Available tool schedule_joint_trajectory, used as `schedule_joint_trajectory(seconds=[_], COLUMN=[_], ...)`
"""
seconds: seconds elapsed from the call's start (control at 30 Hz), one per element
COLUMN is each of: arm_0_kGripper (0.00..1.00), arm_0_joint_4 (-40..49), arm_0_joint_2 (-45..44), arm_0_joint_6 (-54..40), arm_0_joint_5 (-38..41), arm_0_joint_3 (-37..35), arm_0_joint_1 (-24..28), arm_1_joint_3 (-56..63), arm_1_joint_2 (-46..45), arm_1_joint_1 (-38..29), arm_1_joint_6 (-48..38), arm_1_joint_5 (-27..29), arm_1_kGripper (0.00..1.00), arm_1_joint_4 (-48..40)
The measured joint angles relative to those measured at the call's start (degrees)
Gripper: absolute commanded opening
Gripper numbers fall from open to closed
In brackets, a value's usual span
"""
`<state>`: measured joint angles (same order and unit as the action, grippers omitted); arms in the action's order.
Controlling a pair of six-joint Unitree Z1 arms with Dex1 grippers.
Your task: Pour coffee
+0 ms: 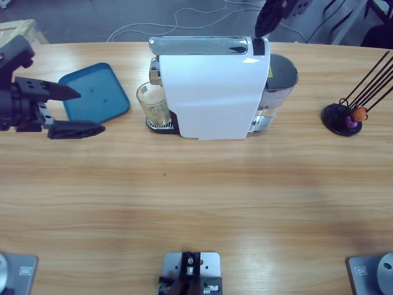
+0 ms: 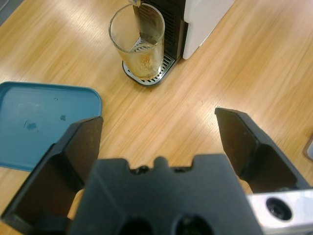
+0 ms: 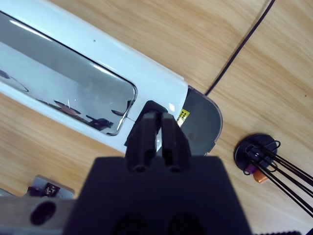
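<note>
A white capsule coffee machine stands near the far edge of the wooden worktop, its chrome lid shut. A clear glass tumbler sits on the drip grille under the spout, and no coffee is in it yet: the tan tint is the wood showing through.

The left hand hovers low over the worktop, well apart from the tumbler, with its jaws spread wide and nothing between them. It points along the worktop toward the glass, and the blue tray lies just beside its far jaw.

The right hand is above the rear end of the machine's top, close to the black patch beside the chrome lid. Its jaws are pressed together with nothing between them. Whether the tips touch the machine cannot be told.

Brewing looks yet to start, judging by the empty glass. The step in hand seems to be pressing the button on the machine's top to start the coffee. That calls for the right hand's closed tips to press the button and then lift away, while the left hand waits.

A black capsule stand with a few coloured capsules sits well off to the side, not involved.
</note>
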<state>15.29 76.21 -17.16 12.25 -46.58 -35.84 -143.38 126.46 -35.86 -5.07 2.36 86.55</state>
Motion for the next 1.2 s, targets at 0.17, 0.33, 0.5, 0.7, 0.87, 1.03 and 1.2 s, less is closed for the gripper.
schedule_joint_trajectory(seconds=[0.17,0.33,0.5,0.7,0.87,1.03,1.2], arm_0_kGripper=[0.996,0.996,0.996,0.996,0.996,0.996,0.996], arm_0_joint_4=[0.00,-0.21,-0.58,-0.64,-0.64,-0.64,-0.64], arm_0_joint_2=[0.50,0.54,0.53,0.47,0.32,0.20,0.20], arm_0_joint_6=[0.00,0.00,0.06,0.69,1.48,1.69,1.70], arm_0_joint_5=[0.00,0.00,-0.01,-0.01,-0.01,-0.01,-0.01], arm_0_joint_3=[0.16,0.22,0.22,0.22,0.76,0.99,0.99], arm_0_joint_1=[0.00,0.00,-0.01,-0.07,-0.08,-0.08,-0.08], arm_1_joint_3=[2.12,1.36,-5.58,-4.26,-2.47,-1.43,-0.03], arm_1_joint_2=[-0.87,-1.16,-2.71,-8.01,-8.22,-8.21,-8.21], arm_1_joint_1=[0.00,0.00,0.00,-0.10,-0.76,-0.82,-0.82], arm_1_joint_6=[0.47,0.78,0.68,0.57,0.00,-0.13,-0.14], arm_1_joint_5=[0.00,0.15,1.02,1.02,1.02,1.02,1.03], arm_1_kGripper=[0.000,1.000,1.000,1.000,1.000,1.000,1.000], arm_1_joint_4=[-1.14,-1.59,-0.55,-0.06,0.04,0.04,0.04])
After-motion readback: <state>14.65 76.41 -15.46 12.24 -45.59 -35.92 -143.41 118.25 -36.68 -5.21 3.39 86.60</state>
